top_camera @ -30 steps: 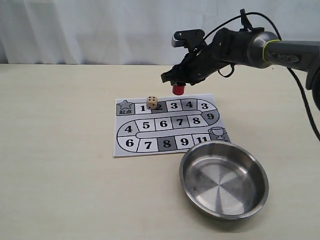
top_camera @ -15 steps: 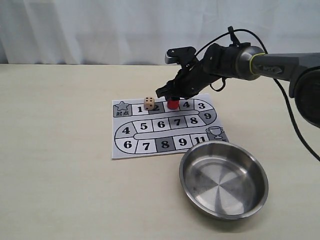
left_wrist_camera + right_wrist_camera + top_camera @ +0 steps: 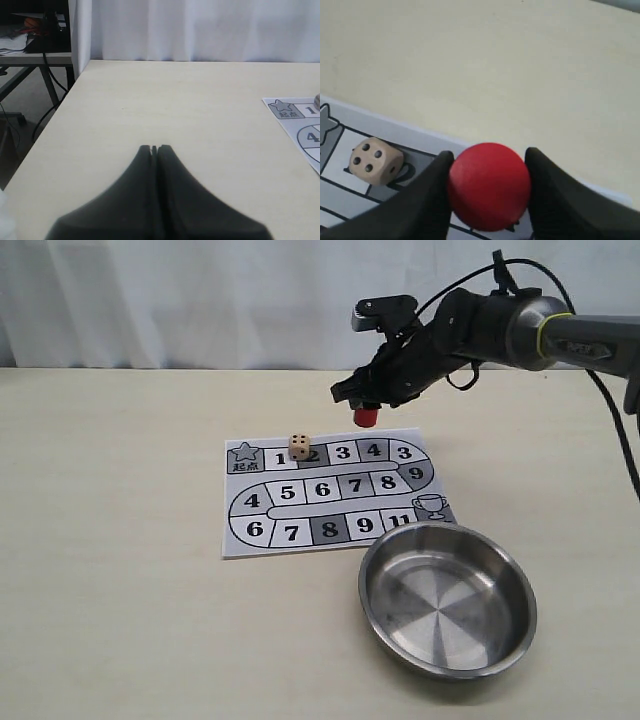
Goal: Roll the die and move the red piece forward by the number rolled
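Squeezing the red piece (image 3: 489, 186), right gripper (image 3: 365, 406) hangs over the board (image 3: 238, 542); left gripper (image 3: 154, 148) closed.

My right gripper (image 3: 366, 406) holds the piece (image 3: 489, 186) between its jaws, above the far edge of the board (image 3: 330, 530). The die (image 3: 299, 446) sits on the board, below and left of that gripper. The bowl (image 3: 447, 597) rests on the table (image 3: 120, 540) well in front of it, at the board's near corner.

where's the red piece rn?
Exterior view: the red piece is clamped in the right gripper, apparently held up over the far edge of the board, up and to the right of the die.
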You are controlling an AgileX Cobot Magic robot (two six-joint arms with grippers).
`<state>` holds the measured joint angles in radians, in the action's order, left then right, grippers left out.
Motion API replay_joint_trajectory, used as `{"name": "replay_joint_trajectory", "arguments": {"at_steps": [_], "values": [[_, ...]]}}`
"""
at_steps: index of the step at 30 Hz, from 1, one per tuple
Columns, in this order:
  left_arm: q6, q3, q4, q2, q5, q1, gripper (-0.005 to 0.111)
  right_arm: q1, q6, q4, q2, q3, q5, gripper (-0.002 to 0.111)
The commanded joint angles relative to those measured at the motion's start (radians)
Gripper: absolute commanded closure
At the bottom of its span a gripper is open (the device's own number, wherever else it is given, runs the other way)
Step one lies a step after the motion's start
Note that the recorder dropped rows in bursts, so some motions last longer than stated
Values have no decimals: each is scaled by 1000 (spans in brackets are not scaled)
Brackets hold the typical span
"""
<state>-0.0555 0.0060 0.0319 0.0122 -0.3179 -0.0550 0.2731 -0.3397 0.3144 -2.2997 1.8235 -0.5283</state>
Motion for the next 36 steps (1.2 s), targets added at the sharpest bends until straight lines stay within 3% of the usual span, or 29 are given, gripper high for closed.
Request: {"name": "replay_joint_trajectory", "arguments": {"at_steps": [1,11,14,17,19,24,28,30,33,35,36], "values": [[0,-6,-1,0,12,8,107,-8,14,-47,-24,-38,38,104],[0,-6,-1,0,12,8,107,-8,45,-38,-67,-57,33,102],[0,-6,-1,0,12,8,107,-8,47,-38,-64,-57,36,92],[0,-6,-1,0,12,8,107,-8,58,-38,-60,-57,42,68],[0,-6,-1,0,12,8,107,-8,67,-38,-58,-57,54,58],[0,-6,-1,0,12,8,107,-8,67,-38,-34,-57,60,44],[0,-6,-1,0,12,8,107,-8,76,-46,33,-57,31,47],[0,-6,-1,0,12,8,107,-13,90,-46,76,-57,-16,60],[0,-6,-1,0,12,8,107,-54,168,-93,120,-57,-119,89],[0,-6,-1,0,12,8,107,-85,170,-145,132,-57,-184,102],[0,-6,-1,0,12,8,107,-100,172,-161,136,-57,-209,104]]}}
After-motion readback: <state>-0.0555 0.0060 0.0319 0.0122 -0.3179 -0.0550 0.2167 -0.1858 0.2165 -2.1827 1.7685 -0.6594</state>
